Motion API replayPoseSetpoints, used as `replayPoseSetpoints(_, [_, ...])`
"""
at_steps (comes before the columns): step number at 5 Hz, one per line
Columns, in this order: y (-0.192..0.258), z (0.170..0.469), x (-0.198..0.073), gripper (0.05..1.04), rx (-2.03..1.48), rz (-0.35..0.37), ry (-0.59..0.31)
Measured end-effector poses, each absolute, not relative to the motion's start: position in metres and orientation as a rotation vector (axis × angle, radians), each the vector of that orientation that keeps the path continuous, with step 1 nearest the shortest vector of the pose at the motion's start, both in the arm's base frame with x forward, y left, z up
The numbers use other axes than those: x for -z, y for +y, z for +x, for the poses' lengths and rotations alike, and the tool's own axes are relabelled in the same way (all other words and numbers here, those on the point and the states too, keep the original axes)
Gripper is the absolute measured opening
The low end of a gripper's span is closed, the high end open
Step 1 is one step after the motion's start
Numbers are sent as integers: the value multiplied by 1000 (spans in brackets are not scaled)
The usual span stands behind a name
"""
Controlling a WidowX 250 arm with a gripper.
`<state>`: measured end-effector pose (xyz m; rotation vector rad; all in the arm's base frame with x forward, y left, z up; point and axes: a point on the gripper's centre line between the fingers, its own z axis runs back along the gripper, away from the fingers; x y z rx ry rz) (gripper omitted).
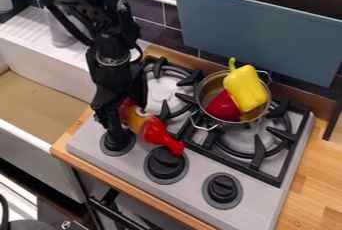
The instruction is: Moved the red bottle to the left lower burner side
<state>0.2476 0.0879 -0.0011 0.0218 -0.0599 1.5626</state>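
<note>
Black oven handle (119, 214) in front, then three stove knobs (223, 188) along the near edge of the stove (87, 139), and beyond them the red bottle (155, 130). It slants over the near side of the left burner (160, 93), its yellowish end by the left knob and its red tip over the middle one. I can't tell if the tip touches that knob. The gripper (129, 115) has its fingers on either side of the bottle's yellowish end and is already open.

So the carrying part seems mostly done: the bottle is at the lower left of the stove, about where the task wants it. What's left, I'd judge, is to back away. The pot (198, 96) with the yellow pepper (246, 88) and a red piece (224, 107) inside needs nothing.
</note>
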Motion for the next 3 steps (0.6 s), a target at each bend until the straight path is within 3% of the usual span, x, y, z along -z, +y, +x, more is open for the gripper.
replayPoseSetpoints(3, [94, 254, -29, 996, -1562, 5, -29])
